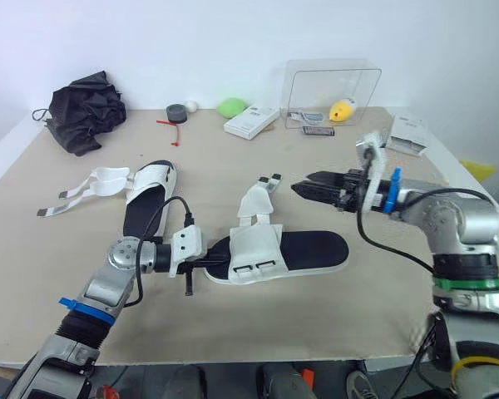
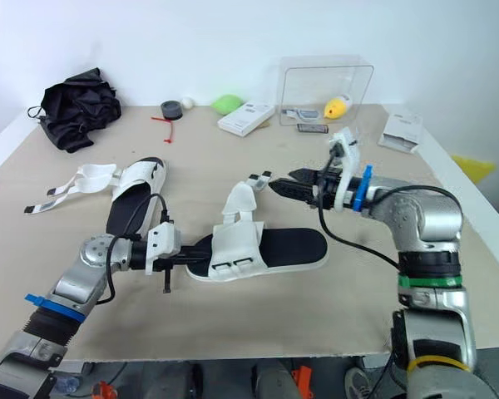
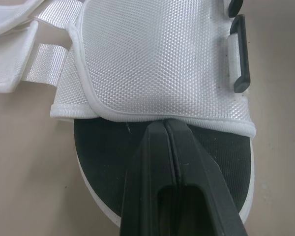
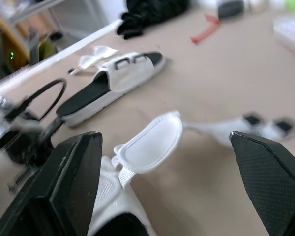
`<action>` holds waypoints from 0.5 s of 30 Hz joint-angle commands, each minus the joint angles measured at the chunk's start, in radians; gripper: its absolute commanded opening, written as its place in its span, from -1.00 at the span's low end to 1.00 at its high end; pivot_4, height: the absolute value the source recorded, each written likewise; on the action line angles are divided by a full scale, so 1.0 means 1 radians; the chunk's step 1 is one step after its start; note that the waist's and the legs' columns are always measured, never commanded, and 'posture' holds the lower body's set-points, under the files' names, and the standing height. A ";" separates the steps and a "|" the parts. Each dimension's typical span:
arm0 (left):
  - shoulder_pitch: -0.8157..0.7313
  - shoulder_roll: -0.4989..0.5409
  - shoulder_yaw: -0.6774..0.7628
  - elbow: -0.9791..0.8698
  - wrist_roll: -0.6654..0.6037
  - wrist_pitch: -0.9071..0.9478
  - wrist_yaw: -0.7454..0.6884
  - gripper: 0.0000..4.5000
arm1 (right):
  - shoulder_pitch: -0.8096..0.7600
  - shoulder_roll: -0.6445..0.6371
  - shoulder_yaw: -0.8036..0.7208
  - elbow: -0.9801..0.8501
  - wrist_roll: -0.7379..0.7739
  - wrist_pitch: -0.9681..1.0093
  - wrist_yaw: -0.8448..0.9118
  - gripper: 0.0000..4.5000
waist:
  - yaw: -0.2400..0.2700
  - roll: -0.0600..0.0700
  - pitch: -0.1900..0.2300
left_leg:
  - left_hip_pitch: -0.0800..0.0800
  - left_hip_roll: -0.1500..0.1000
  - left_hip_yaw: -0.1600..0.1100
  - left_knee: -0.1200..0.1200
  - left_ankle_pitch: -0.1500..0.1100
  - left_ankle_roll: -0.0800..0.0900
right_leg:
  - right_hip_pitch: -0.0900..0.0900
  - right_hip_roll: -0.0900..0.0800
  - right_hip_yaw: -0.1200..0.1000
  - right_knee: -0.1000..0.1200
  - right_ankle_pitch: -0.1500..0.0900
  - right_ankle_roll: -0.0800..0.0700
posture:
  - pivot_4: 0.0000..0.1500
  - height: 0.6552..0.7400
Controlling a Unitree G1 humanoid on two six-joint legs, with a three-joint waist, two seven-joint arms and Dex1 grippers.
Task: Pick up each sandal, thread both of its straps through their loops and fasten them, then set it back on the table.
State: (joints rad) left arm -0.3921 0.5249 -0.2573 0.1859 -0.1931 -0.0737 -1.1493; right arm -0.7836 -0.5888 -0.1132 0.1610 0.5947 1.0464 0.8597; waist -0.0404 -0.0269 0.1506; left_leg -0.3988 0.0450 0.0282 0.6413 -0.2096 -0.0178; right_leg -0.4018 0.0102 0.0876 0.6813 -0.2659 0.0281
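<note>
- Mid-table (image 1: 233, 158), the near sandal (image 1: 312, 249) lies flat on its sole, lengthwise across your view, black footbed up.
- Your left claw (image 3: 165, 129) sits at that sandal's left end. Its two fingers are pressed tight together with no gap, and their tips rest on the footbed right at the edge of the white upper (image 1: 254, 249).
- Nothing shows pinched between those fingers; they only touch the sandal.
- Look at the strap flap (image 1: 254, 204): it stands up from the upper and leans away from you. The two black-tipped strap ends (image 1: 270, 179) trail onto the table beyond it, not through their loops.
- Your right claw (image 1: 301, 188) hovers above the table past the sandal, pointing toward your left. Its fingers are spread wide and hold nothing.
- From the right wrist, the raised flap sits between those spread fingers, with the strap ends close by one of them.
- Over on your left, the far sandal (image 1: 150, 184) lies on the table, well apart from both claws. Its loose straps (image 1: 100, 183) splay outward to the left, unfastened.
- Along the back edge you have a black bundle of cloth (image 1: 87, 108), a white box (image 1: 251, 120) and a clear plastic case (image 1: 333, 83).
</note>
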 commanded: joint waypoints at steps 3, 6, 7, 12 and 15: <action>0.025 -0.003 -0.075 0.098 0.091 0.012 -0.006 -1.00 | -0.139 0.030 0.017 0.179 0.010 0.160 -0.025 0.97 | 0.001 0.000 0.000 | -0.001 0.000 0.000 0.000 0.001 0.002 | 0.000 0.000 0.001 0.000 0.001 0.001 | 1.00 1.00; 0.022 -0.006 -0.075 0.102 0.090 0.008 -0.005 -1.00 | -0.159 0.034 0.090 0.242 -0.025 0.123 0.029 0.97 | 0.000 0.000 0.000 | -0.001 -0.001 0.000 0.000 0.001 0.002 | 0.000 0.000 0.001 -0.001 0.001 0.001 | 1.00 1.00; 0.021 -0.007 -0.075 0.102 0.088 0.009 -0.006 -1.00 | -0.166 0.038 0.114 0.265 -0.037 0.109 0.048 0.97 | 0.000 0.001 0.000 | -0.001 -0.001 0.000 0.000 0.001 0.002 | 0.000 0.000 0.001 -0.001 0.001 0.001 | 1.00 1.00; 0.019 -0.012 -0.074 0.097 0.083 0.013 -0.010 -1.00 | -0.201 0.087 0.180 0.375 -0.077 0.043 0.119 0.97 | 0.000 0.001 0.000 | -0.001 -0.001 0.000 0.000 0.001 0.002 | 0.000 0.001 0.000 -0.001 0.001 0.001 | 1.00 1.00; 0.017 -0.011 -0.073 0.094 0.082 0.015 -0.012 -1.00 | -0.226 0.127 0.185 0.447 -0.096 0.005 0.139 0.97 | 0.000 0.001 0.000 | -0.001 -0.002 0.000 0.000 0.001 0.002 | 0.000 0.000 0.000 -0.001 0.001 0.001 | 1.00 1.00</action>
State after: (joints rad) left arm -0.4126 0.5162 -0.2608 0.2149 -0.1924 -0.0927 -1.1581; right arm -0.9744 -0.4673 0.0797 0.5951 0.5029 1.0804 0.9751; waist -0.0400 -0.0258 0.1502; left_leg -0.3999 0.0430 0.0280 0.6414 -0.2081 -0.0153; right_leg -0.4020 0.0105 0.0881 0.6806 -0.2647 0.0295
